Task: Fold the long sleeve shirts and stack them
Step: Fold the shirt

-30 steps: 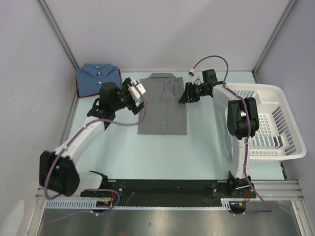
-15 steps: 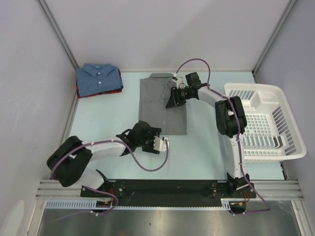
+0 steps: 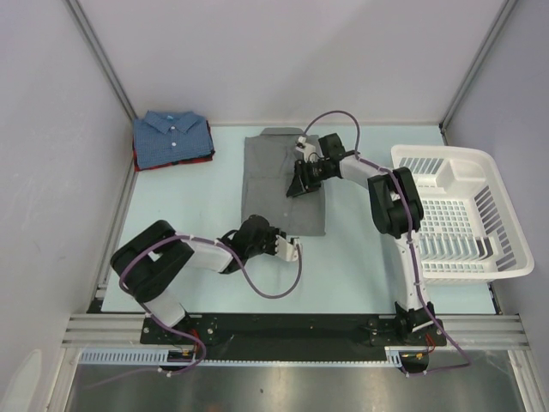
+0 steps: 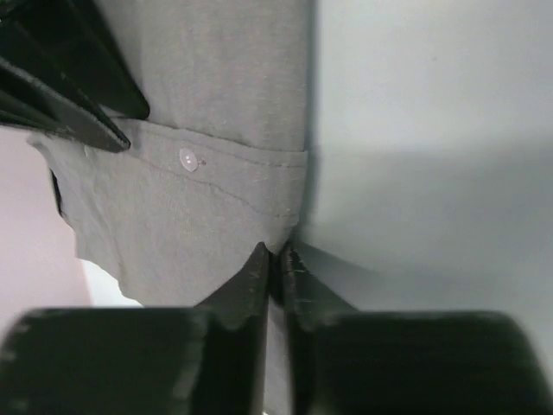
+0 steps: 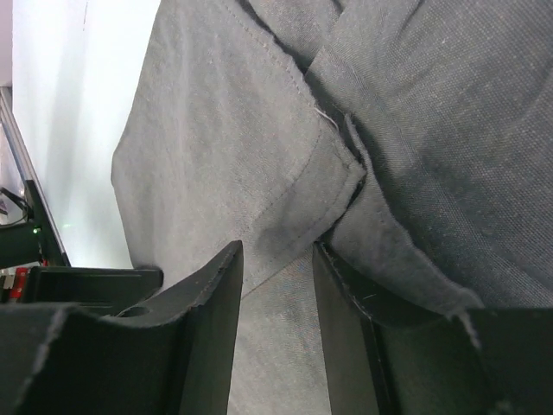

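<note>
A plain grey long sleeve shirt (image 3: 274, 193) lies folded in the middle of the table. My left gripper (image 3: 290, 247) sits low at the middle of its near edge. In the left wrist view the fingers (image 4: 277, 252) are pinched together on the near hem of the grey shirt (image 4: 199, 207), just below a white button. My right gripper (image 3: 298, 184) rests on the middle of the shirt, jaws open. Grey cloth (image 5: 216, 173) lies flat between them (image 5: 276, 251), and the right finger lies at the edge of a fold. A blue shirt (image 3: 171, 136) lies folded on a dark red one (image 3: 141, 163) at the back left.
A white slatted plastic basket (image 3: 506, 215) stands at the right edge, beside the right arm. Grey walls close in the left, back and right sides. A black rail with the arm bases runs along the near edge.
My left arm swung from beside the blue shirt down to the middle of the grey shirt's near edge and its jaws closed there. My right gripper moved left onto the grey shirt.
</note>
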